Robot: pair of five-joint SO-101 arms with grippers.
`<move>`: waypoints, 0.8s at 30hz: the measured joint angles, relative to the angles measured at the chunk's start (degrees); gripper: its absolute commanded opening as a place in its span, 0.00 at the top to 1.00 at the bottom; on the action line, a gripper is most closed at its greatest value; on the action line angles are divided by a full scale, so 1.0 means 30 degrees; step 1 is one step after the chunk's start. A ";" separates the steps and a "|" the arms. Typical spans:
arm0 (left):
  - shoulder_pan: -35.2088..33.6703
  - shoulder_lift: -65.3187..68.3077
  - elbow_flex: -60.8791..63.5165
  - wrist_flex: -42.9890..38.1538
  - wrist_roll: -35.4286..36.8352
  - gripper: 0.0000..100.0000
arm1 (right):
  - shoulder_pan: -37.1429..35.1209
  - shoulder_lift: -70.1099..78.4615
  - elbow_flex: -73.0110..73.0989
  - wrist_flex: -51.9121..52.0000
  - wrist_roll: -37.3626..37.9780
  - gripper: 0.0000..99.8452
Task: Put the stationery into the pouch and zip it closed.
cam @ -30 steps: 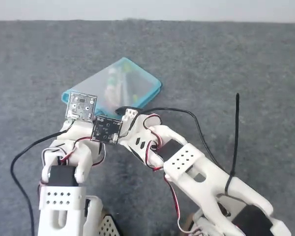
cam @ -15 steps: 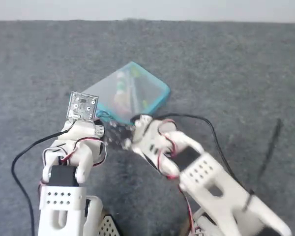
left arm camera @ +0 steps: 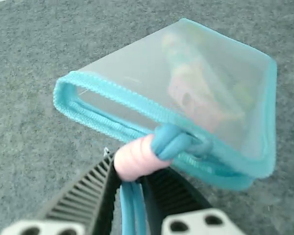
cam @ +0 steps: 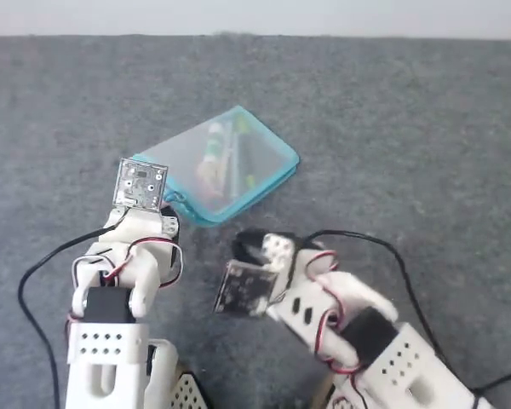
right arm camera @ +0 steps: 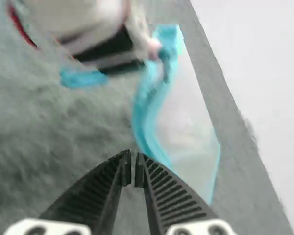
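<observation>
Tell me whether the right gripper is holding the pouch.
No: the right gripper has its fingers closed together with nothing between them, and the pouch lies on the table beyond its tips.

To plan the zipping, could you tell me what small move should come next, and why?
Probably open the right hand and bring it to the edge of the pouch to brace it. The left hand is shut on the pull cord below the pink bead, the stationery is inside, and the right hand is shut on nothing, apart from the pouch.
</observation>
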 measured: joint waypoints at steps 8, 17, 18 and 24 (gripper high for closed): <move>0.0000 0.0000 0.0000 0.0000 0.0000 0.99 | -0.0117 0.6769 -0.1436 -0.1582 -0.2256 0.79; -0.0469 0.0000 0.0000 0.0000 0.0000 0.99 | 0.0000 1.1927 -0.3223 -0.4571 -0.2579 0.79; -0.0469 0.0000 0.0000 0.0000 0.0000 0.99 | 0.0088 1.2161 -0.3223 -0.5070 -0.2579 0.79; -0.0469 0.0000 0.0000 0.0264 -0.0059 0.99 | 0.0821 1.4447 -0.3868 -0.7795 -0.2579 0.79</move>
